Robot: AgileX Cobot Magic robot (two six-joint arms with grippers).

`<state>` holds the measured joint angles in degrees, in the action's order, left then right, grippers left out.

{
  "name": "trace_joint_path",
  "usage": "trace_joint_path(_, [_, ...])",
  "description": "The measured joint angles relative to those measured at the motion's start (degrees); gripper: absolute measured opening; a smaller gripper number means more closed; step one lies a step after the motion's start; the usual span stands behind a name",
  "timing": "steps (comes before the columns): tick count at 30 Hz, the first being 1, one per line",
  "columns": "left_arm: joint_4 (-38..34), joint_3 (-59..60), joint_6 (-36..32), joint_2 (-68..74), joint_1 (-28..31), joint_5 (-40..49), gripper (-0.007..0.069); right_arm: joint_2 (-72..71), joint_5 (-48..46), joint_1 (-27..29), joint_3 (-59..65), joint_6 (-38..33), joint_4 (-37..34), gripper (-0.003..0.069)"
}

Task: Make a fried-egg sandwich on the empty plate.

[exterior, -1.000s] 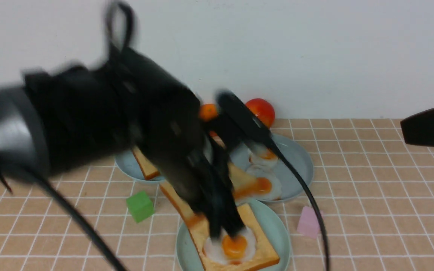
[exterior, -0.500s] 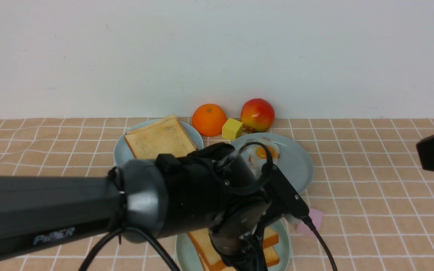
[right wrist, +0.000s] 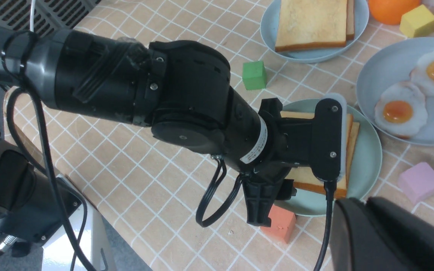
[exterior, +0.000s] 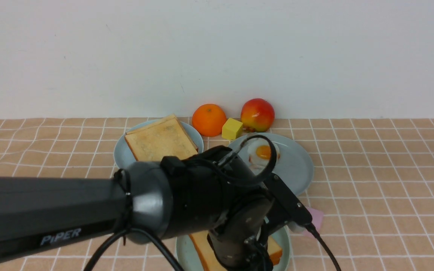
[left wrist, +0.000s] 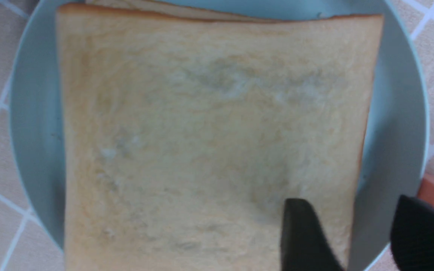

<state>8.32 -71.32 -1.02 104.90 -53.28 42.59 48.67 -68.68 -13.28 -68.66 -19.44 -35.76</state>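
Smooth matt plastic plate, porous matt toast

Left gripper points straight down, jaws apart and empty; right gripper hangs off to its right, jaws together.

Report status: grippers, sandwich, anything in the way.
Left gripper open over top toast. Right gripper off to the side, jaws unclear. Top toast on lower toast on green plate; egg not visible. Red block beside plate.
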Motion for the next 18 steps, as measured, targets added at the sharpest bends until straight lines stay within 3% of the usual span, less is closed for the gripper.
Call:
trace_joint_path(6, [0.18,-0.23,0.60,-4.03,-0.08,3.06,0.0399,0.00,-0.04,0.00,0.00,0.00,0.63,0.0074])
trace_joint_path(9, [-0.22,-0.50,3.72,-10.79,-0.40,5.47,0.0310,0.00,-0.07,0.00,0.00,0.00,2.89,0.0074])
trace_joint_path(13, [-0.03,1.33,11.55,-24.91,-0.57,3.48,0.0083,0.00,-0.59,0.00,0.00,2.14,8.64,0.0074])
trace_joint_path(14, [0.07,1.62,12.45,-25.65,-0.57,3.16,0.0071,0.00,-0.59,0.00,0.00,2.50,9.20,0.0074])
trace_joint_path(15, [0.39,3.78,14.86,-30.16,-0.57,0.88,0.0011,0.00,-0.59,0.00,0.00,3.46,10.60,0.0074])
trace_joint_path(18, [0.66,12.86,19.14,-42.07,-0.57,-7.81,-0.0013,-0.60,-1.24,0.00,0.31,7.14,15.23,0.0074])
